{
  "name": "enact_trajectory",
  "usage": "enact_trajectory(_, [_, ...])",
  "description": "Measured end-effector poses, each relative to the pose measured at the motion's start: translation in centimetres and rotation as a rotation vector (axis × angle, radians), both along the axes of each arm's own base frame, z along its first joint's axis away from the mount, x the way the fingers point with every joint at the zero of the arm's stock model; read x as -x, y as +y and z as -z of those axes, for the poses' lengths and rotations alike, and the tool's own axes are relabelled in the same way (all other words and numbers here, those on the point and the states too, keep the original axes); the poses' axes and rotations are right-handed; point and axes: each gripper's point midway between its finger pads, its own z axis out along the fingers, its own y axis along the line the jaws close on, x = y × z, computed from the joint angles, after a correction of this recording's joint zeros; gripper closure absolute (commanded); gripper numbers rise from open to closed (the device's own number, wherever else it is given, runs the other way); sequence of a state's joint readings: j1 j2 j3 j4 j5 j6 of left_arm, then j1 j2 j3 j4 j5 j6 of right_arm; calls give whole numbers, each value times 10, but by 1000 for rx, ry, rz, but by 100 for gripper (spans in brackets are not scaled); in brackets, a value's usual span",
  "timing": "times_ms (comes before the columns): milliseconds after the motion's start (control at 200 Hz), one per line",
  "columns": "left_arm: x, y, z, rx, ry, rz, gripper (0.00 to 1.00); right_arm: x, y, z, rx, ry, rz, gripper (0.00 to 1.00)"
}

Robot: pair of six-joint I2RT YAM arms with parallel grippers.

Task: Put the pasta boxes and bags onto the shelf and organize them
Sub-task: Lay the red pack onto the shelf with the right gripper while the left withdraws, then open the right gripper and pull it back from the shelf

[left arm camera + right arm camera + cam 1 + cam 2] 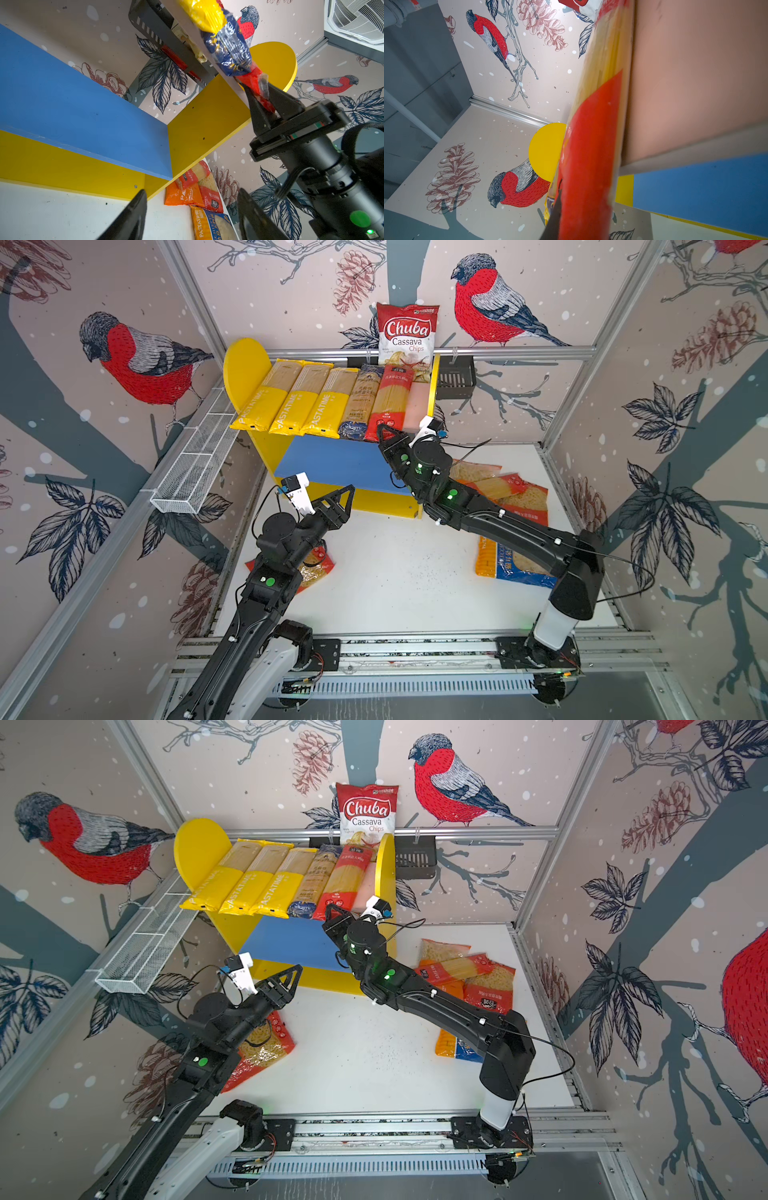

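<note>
Your R gripper [385, 435] is clamped on the near end of the red spaghetti pack [390, 400], lying on the pink board [417, 406] of the shelf [245, 364] at 12 o'clock, prob. to square it w/ the other long packs [293, 402], while your L gripper [348, 494], jaws apart and empty, hovers at 7 o'clock from it.

Both top views look down from above the near edge over everything; both wrist views tilt upward, close to the shelf [207, 116], sharing its blue board [695, 187].
</note>
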State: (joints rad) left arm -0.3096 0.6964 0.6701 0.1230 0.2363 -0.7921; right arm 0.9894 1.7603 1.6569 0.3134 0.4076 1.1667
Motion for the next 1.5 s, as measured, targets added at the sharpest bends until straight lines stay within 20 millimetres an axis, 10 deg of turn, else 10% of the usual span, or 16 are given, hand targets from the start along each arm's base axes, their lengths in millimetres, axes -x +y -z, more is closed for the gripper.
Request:
enact_trajectory(760, [-3,-5,17,29,48,22,33,0,16,3,53,-3,-117,100])
enact_trajectory(1066, [-2,-9,20,34,50,36,33,10,19,16,99,-10,-200,47])
enact_trajectory(1501, [18,-52,44,-9,1,164,32,67,-28,65,256,-56,-283,34])
